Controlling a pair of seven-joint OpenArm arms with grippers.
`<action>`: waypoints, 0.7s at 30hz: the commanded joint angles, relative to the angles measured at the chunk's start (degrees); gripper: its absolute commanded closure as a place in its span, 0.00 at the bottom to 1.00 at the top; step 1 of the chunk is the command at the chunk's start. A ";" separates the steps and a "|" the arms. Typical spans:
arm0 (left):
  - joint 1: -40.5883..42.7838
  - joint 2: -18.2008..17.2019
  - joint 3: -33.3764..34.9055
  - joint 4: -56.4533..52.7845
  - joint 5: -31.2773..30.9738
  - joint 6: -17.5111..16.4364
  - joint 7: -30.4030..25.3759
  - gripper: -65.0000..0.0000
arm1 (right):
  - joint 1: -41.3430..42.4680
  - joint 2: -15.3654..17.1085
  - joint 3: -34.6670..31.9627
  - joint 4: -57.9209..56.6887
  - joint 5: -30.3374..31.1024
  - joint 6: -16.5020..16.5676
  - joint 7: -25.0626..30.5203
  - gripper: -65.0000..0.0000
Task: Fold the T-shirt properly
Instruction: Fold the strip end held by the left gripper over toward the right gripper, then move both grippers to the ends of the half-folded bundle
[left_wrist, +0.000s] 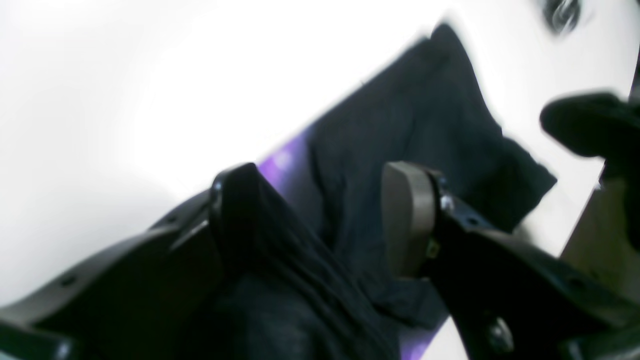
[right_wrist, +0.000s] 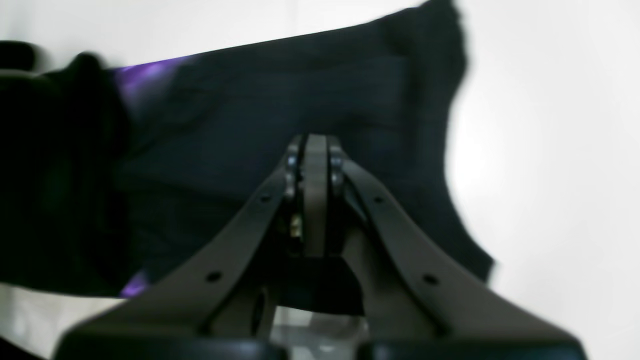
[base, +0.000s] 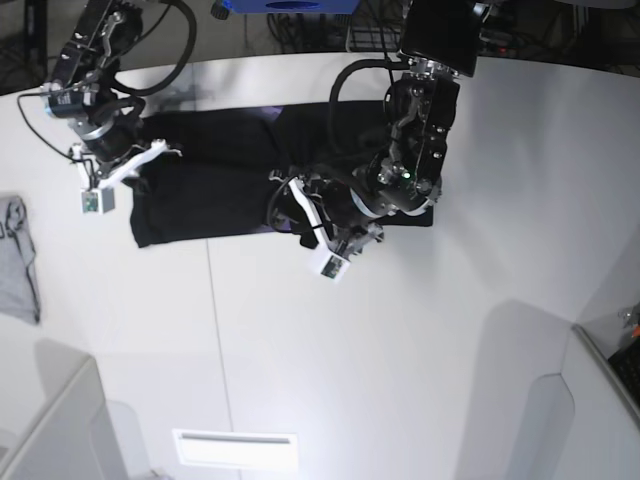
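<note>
base view: white curved surface (base: 400, 340), a seam running across it; dark clutter and cables beyond its far edge.
t-shirt: black t-shirt (base: 230, 180) spread flat along the far edge of the surface, stretching from the far-left corner toward the middle.
grey garment (base: 18, 260): small, at the left edge, well apart.
left claw (left_wrist: 320, 220): jaws wide, dark cloth bunched against one finger, over the shirt's middle.
right claw (right_wrist: 315, 165): jaws pressed together, over the shirt's left end.
texture: soft, creased cotton, purple print at a fold; blurred.
</note>
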 joint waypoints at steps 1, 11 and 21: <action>-0.17 0.05 -1.15 3.11 -0.68 -0.15 -1.29 0.43 | 0.29 0.18 0.57 0.76 0.96 0.30 1.14 1.00; 14.95 -9.62 -27.88 13.21 -0.68 -0.50 -1.82 1.00 | 4.07 5.28 13.22 -4.86 26.89 0.30 -12.75 0.69; 25.23 -12.35 -47.04 9.35 -0.06 -11.31 -8.50 1.00 | 14.44 12.93 12.79 -30.80 41.66 0.21 -21.01 0.37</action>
